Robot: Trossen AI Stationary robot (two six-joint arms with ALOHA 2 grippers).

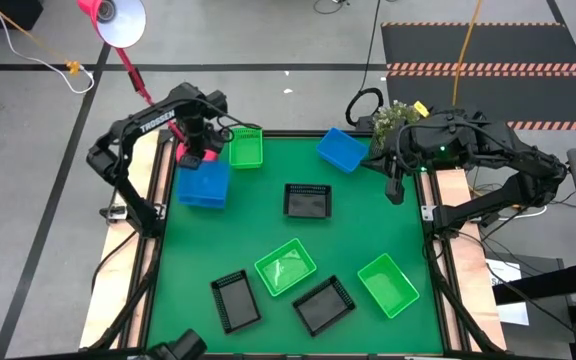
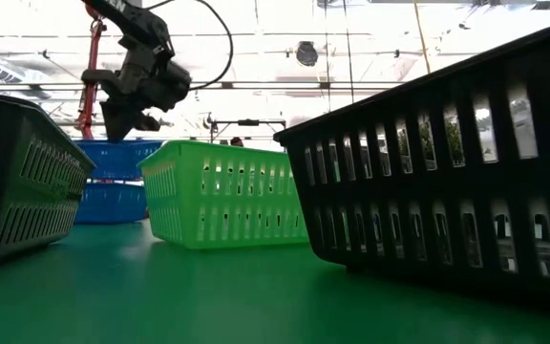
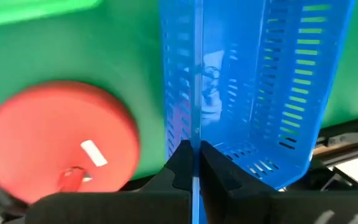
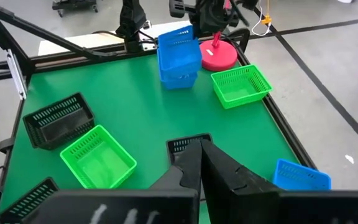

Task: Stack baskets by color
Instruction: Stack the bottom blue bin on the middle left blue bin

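My left gripper is at the far left of the green mat, shut on a blue basket. That basket hangs tilted just over a second blue basket; whether the two touch I cannot tell. A third blue basket lies at the far right. Three green baskets and three black baskets rest on their bottoms on the mat. My right gripper hovers shut and empty above the right edge. My left gripper pinches one side wall of the blue basket at its rim, one finger outside the wall and the other inside. The fingers come from above, pointing steeply down. The basket hangs tilted below them, over the other blue basket.
A round pink lamp base stands right beside the held basket, its stem rising to a lamp head beyond the table. A potted plant sits at the far right corner. Bare mat lies in the middle right.
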